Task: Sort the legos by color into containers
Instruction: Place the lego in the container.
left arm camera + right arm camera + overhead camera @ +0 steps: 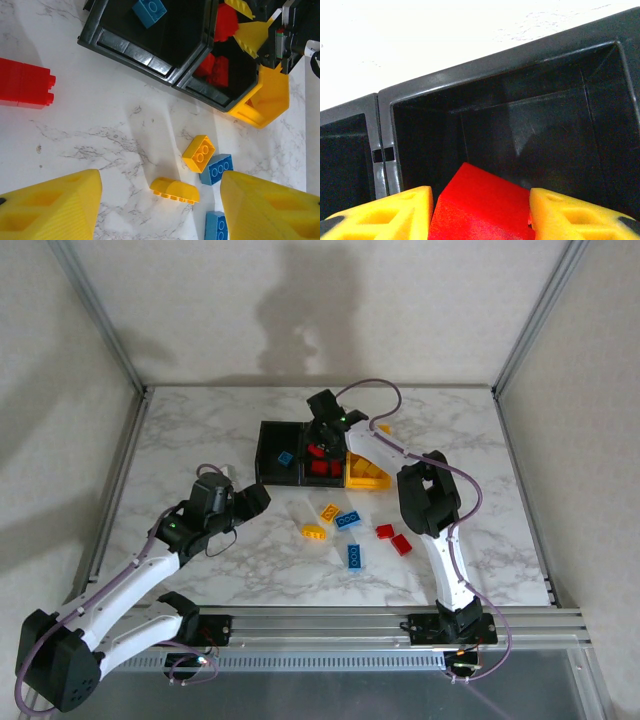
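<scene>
Right fingers hovering over middle bin, red lego between them, can't tell if pinching; left fingers hanging spread, empty.

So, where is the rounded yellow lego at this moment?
In the top view, the rounded yellow lego lies on the table, nearer the arms than the middle black bin, with a square yellow brick and a blue brick to its right.

Glossy black plastic bins on a smooth marble-patterned tabletop (the bricks are shiny plastic too)
</scene>
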Controlling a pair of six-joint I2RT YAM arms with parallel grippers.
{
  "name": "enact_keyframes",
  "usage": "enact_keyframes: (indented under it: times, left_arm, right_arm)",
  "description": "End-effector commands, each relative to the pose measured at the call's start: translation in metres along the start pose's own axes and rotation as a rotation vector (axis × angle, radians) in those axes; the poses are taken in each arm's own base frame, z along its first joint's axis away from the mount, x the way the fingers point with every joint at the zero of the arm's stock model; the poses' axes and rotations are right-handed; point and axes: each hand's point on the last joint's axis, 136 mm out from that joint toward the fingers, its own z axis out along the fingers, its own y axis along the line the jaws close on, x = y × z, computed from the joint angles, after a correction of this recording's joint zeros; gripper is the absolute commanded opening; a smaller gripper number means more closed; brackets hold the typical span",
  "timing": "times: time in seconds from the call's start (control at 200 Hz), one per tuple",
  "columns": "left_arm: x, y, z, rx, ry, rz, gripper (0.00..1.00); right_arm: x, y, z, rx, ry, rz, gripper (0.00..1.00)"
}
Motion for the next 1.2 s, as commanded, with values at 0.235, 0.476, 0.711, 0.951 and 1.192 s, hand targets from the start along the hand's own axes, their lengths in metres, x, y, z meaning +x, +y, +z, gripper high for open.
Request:
enact_keyframes:
  times: [0.235, 0.476, 0.711, 0.951, 1.192]
  left_arm:
    - [0.001, -0.003, 0.007, 0.009, 0.027, 0.005, 0.64]
    - [0.002, -0.008, 0.003, 0.021, 0.035, 0.013, 0.64]
    - [0.02, -0.017, 0.002, 0.062, 0.102, 0.058, 0.65]
    - [0.05, -0.04, 0.003, 0.137, 0.197, 0.136, 0.65]
    - [0.077, -0.059, 0.011, 0.174, 0.25, 0.188, 0.67]
  right_arm:
    - [-0.022, 0.024, -0.037, -0.046, -0.067, -0.045, 0.59]
    - [-0.016, 0.03, -0.088, -0.107, -0.118, -0.117, 0.59]
    - [0.019, -0.023, -0.144, -0.07, -0.125, -0.141, 0.64]
    - [0.084, -0.126, -0.182, 0.072, -0.062, -0.095, 0.69]
    - [0.134, -0.209, -0.202, 0.212, -0.011, 0.024, 0.82]
